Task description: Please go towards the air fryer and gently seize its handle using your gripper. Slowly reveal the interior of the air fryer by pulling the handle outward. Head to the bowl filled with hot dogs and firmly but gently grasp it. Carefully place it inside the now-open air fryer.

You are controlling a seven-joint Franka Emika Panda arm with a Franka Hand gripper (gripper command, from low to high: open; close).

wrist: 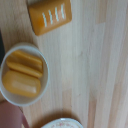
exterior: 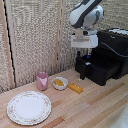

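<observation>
Beside the bowl [exterior: 60, 83], an orange-yellow bar lies on the table [exterior: 95, 107] towards the air fryer [exterior: 107, 60].

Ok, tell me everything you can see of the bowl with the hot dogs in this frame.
The bowl is small, round and white, plain-sided, possibly ceramic. It sits upright on the wooden table, between the pink cup and an orange-yellow bar, touching neither. In the wrist view it holds about three orange-yellow hot dogs lying side by side. Nothing grips it; the pincer is over by the air fryer, whose drawer is pulled out.
</observation>
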